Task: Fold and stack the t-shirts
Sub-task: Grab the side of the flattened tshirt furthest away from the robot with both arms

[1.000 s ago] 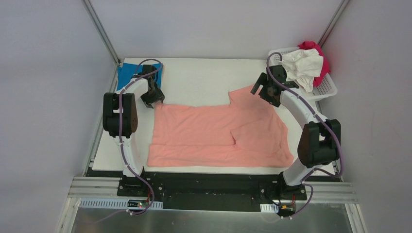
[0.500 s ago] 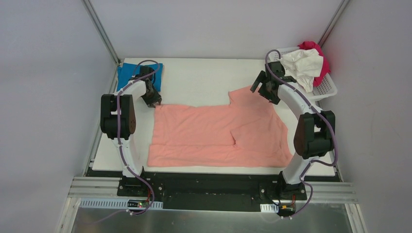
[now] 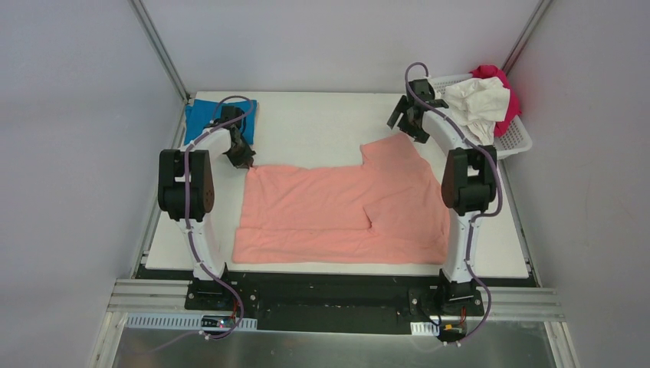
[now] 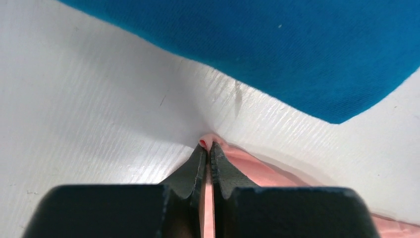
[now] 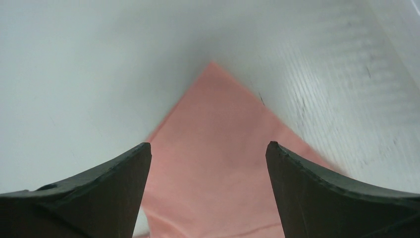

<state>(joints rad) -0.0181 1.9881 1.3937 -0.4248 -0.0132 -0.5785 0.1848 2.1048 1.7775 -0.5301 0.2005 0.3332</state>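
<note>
Wrist views: the left fingers (image 4: pixel 196 171) pinch a far corner of the salmon-pink soft cloth t-shirt (image 3: pixel 345 207), spread on the white desk (image 3: pixel 322 123); the right fingers (image 5: pixel 111 183) gape wide above another corner; best close them low, then lift both together.

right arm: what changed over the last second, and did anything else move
The right gripper travelled away from its base toward the table's far edge, jaws open, and hovers over the salmon-pink shirt at its far right corner; its elbow swung inward. The left gripper barely shifted and is shut on the shirt's far left corner. The shirt itself, the blue shirt and the basket stayed put.
</note>
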